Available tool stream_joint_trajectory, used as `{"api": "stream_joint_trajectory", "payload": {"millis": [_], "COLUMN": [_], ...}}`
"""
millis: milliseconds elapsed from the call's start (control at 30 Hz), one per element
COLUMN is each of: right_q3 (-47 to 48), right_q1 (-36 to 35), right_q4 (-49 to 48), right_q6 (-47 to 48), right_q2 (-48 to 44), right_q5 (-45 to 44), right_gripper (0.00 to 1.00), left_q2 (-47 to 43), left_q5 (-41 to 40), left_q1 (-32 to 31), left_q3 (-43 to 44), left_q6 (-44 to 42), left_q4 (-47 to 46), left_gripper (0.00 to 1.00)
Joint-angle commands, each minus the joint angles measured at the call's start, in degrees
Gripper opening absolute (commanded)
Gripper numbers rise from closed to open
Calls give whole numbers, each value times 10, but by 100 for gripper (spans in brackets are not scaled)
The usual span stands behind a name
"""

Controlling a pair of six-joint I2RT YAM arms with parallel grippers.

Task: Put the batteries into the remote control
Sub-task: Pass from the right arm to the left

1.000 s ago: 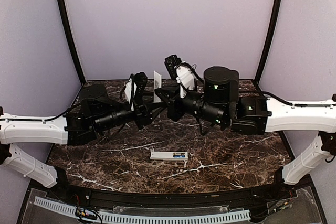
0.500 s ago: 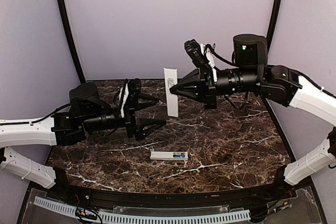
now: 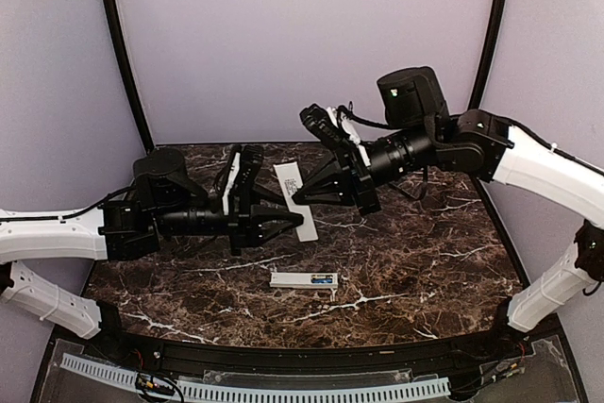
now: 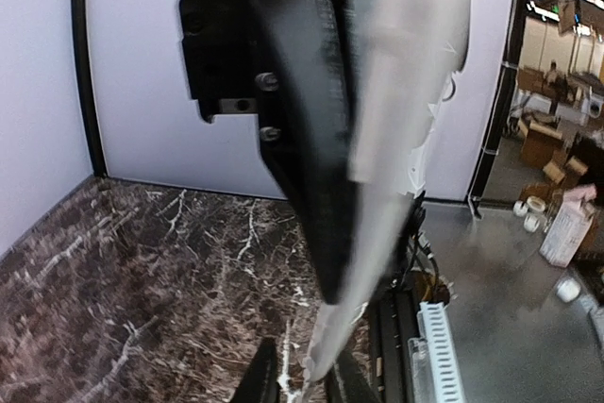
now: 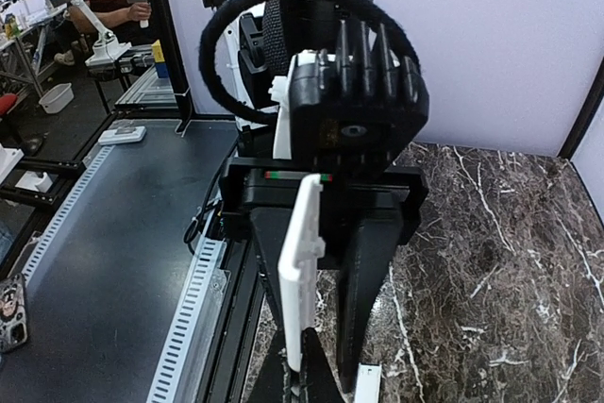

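Looks like the batteries are loaded: we see the slim white panel (image 3: 286, 176) clenched midair in the right claw (image 3: 304, 197), the left claw (image 3: 294, 217) around its lower end (grip unclear, view blurred), and the tiny blue cells (image 3: 323, 279) down on the dark marble worktop (image 3: 425, 261) in the white remote (image 3: 288, 279).

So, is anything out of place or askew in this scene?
Yes. A thin white panel hangs tilted in the air, pinched by the right gripper, with the left gripper at its lower end. Below, the remote control lies on the table, blue batteries showing at its right end, apparently uncovered.
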State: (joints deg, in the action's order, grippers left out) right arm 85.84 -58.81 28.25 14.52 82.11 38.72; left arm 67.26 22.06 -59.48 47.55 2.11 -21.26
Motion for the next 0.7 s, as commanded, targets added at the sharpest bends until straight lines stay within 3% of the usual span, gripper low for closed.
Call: {"api": "stream_joint_trajectory", "payload": {"millis": [0, 33, 200, 300, 367, 500, 667], "right_q3": [20, 20, 18, 2, -19, -138, -294], "right_q1": [0, 0, 0, 1, 6, 37, 43], "right_q4": [7, 7, 4, -34, -74, -241, -551], "right_q6": [6, 7, -2, -33, -65, -167, -357], "right_q2": [6, 6, 5, -11, -37, -107, -148], "right_q5": [20, 19, 3, -63, -134, -176, -182], "right_gripper": [0, 0, 0, 33, 48, 63, 62], "left_q2": [10, 11, 8, 5, 0, -23, -44], "left_q5": [1, 1, -7, -28, -52, -145, -224], "left_q1": [0, 0, 0, 0, 0, 0, 0], "left_q3": [19, 18, 7, -2, -13, -55, -78], "left_q6": [9, 9, 18, 34, 48, 87, 121], "left_q4": [-13, -14, -40, -70, -104, -231, -322], "left_gripper": [10, 2, 0, 0, 0, 0, 0]}}
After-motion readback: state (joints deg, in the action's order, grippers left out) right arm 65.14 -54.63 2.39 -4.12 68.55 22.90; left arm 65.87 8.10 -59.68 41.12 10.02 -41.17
